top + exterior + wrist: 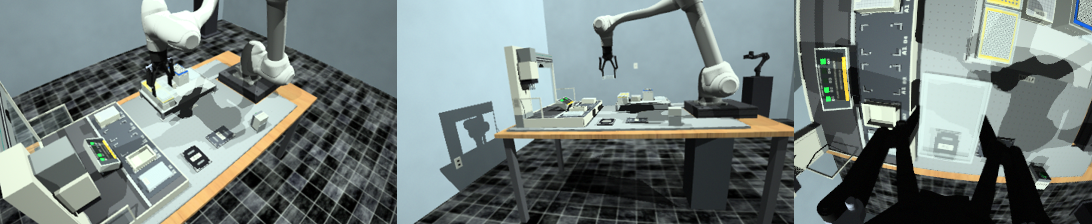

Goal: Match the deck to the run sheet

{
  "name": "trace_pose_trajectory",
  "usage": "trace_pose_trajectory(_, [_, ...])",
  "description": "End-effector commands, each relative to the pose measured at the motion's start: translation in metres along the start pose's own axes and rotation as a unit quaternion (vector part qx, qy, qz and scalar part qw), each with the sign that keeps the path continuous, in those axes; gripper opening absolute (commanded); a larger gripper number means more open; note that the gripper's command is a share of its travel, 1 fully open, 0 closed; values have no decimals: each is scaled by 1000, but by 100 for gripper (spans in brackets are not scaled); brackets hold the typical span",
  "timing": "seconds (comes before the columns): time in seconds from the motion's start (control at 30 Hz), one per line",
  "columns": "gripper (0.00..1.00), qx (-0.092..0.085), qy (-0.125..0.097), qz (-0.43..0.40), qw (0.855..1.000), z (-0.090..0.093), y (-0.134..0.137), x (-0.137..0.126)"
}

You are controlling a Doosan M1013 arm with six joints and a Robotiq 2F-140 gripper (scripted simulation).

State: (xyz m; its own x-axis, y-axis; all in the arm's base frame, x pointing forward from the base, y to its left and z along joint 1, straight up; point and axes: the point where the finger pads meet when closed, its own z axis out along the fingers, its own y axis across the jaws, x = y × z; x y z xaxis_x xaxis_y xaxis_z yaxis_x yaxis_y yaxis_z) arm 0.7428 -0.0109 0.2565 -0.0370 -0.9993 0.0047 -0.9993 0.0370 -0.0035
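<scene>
My gripper (pixel 608 71) hangs high above the table, between the deck and the shelf, and is shut on a clear flat lid (pixel 952 117). The lid also shows faintly in the exterior view (pixel 608 77). In the top view the gripper (pixel 161 82) stands in front of the shelf (pixel 178 92). On the deck (pixel 131 150) are a white block (pixel 107 116) at the far end, two bare positions in the middle, an open white reservoir (pixel 140 157) and a pale covered plate (pixel 156 176) at the near end.
The shelf holds two yellow-topped racks (pixel 998 32), a grey one and a blue-sided rack (pixel 180 73). Two black nests (pixel 196 158) (pixel 220 137) lie on the mat. A small white key box (pixel 259 121) stands near the front edge. A green-lit panel (pixel 101 153) borders the deck.
</scene>
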Motion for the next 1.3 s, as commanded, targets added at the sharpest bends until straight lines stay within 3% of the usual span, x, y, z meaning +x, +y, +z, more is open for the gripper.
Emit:
trace_pose_trajectory(0.0, [10, 1, 0, 0, 1000, -1, 13, 0])
trace_pose_trajectory(1.27, [10, 1, 0, 0, 1000, -1, 182, 6])
